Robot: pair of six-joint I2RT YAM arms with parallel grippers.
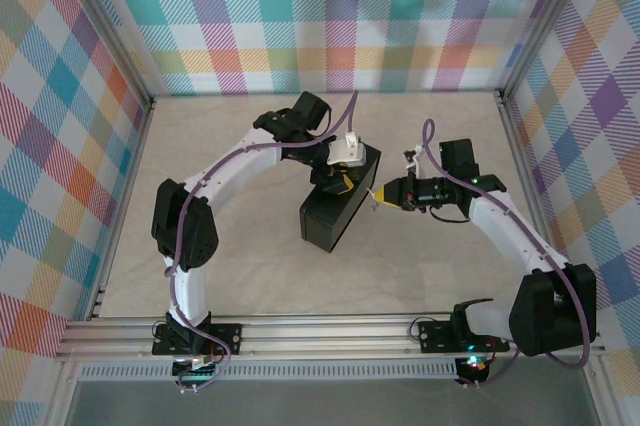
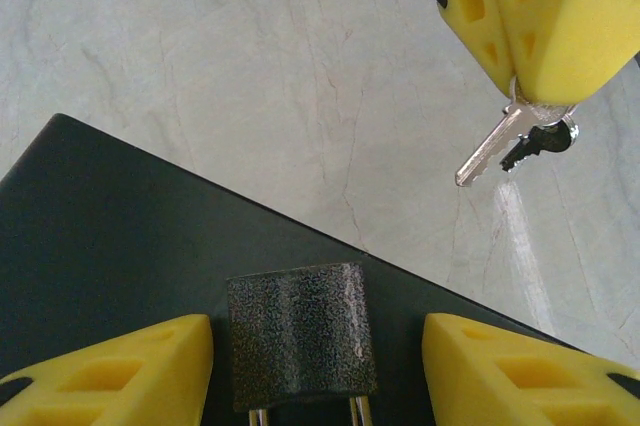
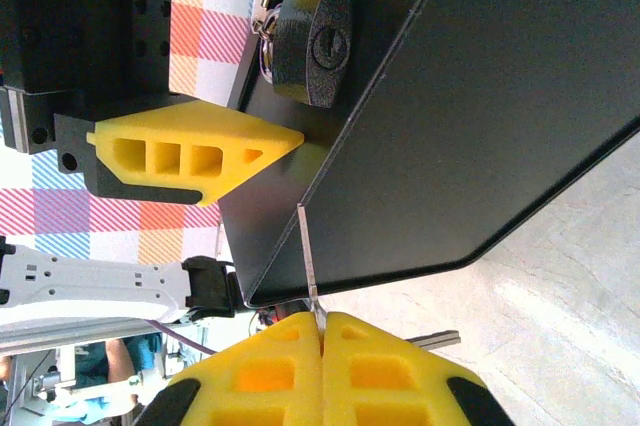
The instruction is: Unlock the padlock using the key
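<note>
Two keys share one small ring. The silvery key (image 2: pixel 492 153) is pinched at its head by the right fingers (image 3: pixel 320 366), which are pressed together. It hangs in the air just right of the black box (image 3: pixel 480 126), above the counter (image 2: pixel 250 76). Its blade is aimed roughly at the padlock (image 2: pixel 300 336) but is apart from it. The left fingers (image 1: pixel 342 182) are spread either side of the padlock body with gaps visible, so they are not gripping. Judgement: the key is light, thin, stiff and slick, and may pivot if its tip catches, so hold it by the flat head. The padlock looks dense and rough-coated, so clamp it across the body sides.
</note>
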